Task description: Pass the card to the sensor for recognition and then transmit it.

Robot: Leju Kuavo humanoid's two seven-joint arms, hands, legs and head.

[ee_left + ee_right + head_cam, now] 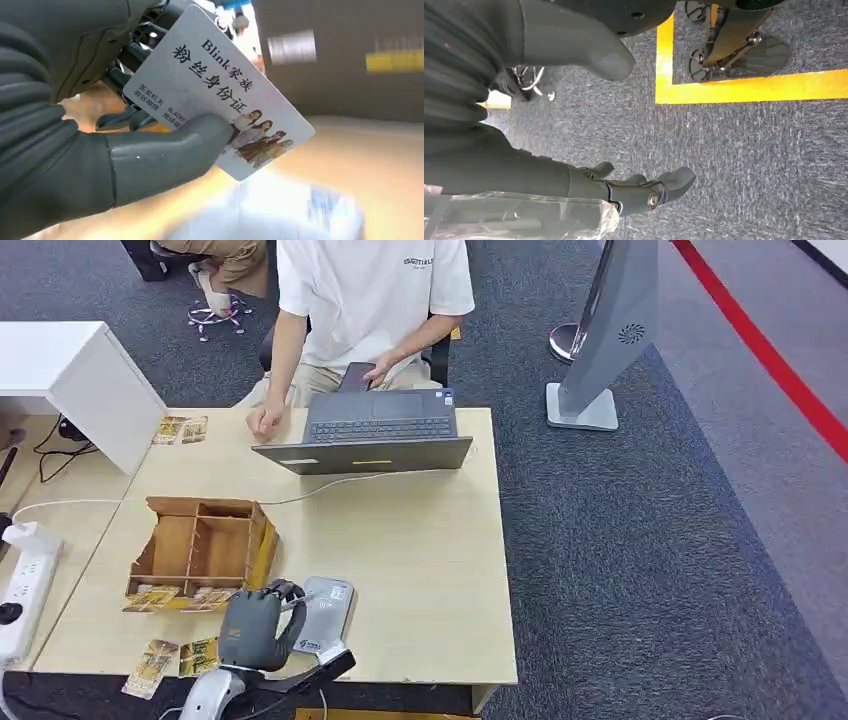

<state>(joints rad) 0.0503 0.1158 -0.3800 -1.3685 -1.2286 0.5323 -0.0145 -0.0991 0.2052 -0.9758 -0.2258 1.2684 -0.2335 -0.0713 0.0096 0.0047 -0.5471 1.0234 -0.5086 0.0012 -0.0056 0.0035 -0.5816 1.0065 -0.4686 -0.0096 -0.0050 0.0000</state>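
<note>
The left hand (262,625) is at the near edge of the bench (420,570), and it holds a card (220,90) between the thumb (165,155) and the darker fingers (125,75). The card is light grey with dark printed characters and a small picture of people at one corner. It is tilted, and most of its face is free of the hand. From the head view the card itself is hard to see, because the hand covers it.

The sensor (325,615), a flat grey pad with a small label, lies on the bench just beside the hand, on the side toward the bench's middle. The hand is over the sensor's edge; whether the card touches the sensor I cannot tell.

A wooden box (200,545) with compartments stands behind the hand, near it. Some loose cards (175,658) lie on the bench beside the hand, at the bench's corner, and others lie in front of the box.

A laptop (375,435) is open at the far side of the bench, well apart from the sensor, and a person (365,300) in a white shirt sits behind it.

The right hand (634,192) hangs over the grey carpet (749,165), its fingers apart and loosely curved, and it holds nothing.
</note>
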